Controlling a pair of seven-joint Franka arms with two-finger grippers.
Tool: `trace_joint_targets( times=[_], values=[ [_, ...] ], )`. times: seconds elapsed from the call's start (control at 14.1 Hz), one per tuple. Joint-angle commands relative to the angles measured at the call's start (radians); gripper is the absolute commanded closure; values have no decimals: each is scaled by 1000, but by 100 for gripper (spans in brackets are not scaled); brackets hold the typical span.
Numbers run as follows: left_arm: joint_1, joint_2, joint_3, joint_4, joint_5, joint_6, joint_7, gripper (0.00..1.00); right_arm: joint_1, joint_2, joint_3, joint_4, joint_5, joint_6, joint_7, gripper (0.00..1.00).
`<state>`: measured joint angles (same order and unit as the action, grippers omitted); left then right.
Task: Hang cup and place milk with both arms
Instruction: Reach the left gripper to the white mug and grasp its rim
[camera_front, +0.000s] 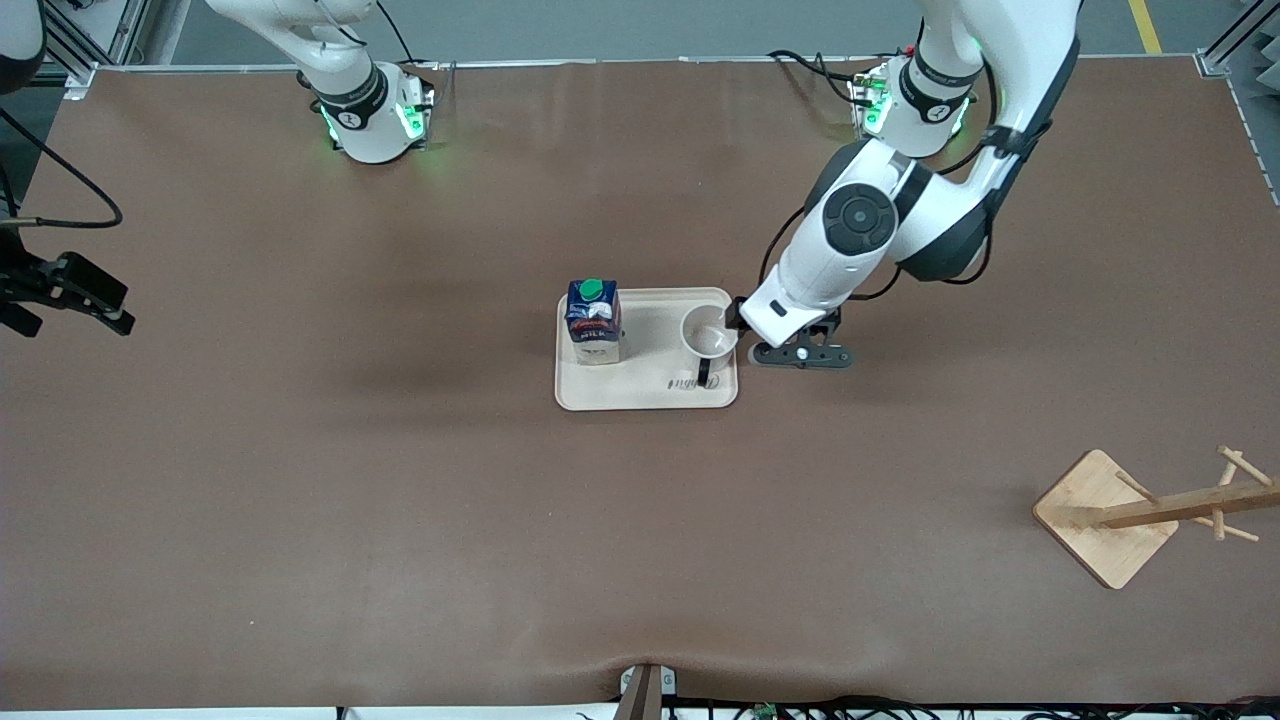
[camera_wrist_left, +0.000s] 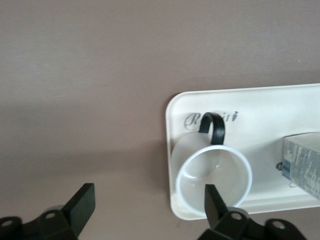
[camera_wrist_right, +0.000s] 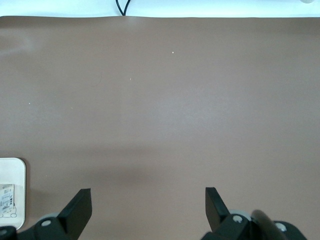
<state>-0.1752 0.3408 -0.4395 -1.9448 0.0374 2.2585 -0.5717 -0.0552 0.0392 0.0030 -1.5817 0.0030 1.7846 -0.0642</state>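
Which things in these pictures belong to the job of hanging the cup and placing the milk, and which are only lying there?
Belong to the job:
- cup, on the tray
- milk, on the tray
- wooden rack, for hanging
- left gripper, open, one finger over the cup
- right gripper, open, waiting

Only lying there:
- tray, so far
- black cable

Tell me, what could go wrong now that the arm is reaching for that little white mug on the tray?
The left gripper is open beside the cup, with one finger over the rim. If it closes off-centre, the cup might tip or slide across the tray.

The milk stands on the same tray, so a shove could jolt it.

The wooden rack stands well away from the tray; carrying the cup there risks a slip.
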Motion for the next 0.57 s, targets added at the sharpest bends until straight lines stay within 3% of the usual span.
trace_joint_targets(
  times=[0.0,0.21,0.5],
  values=[
    [-41,62,-1,21,24,49,-54,17,0,21,5,14,11,33,4,0],
    [-67,104,5,21,51,52,-56,26,17,21,5,14,5,26,4,0],
    [-78,167,5,33,125,55,-106,57,11,21,5,14,5,29,6,0]
  ],
)
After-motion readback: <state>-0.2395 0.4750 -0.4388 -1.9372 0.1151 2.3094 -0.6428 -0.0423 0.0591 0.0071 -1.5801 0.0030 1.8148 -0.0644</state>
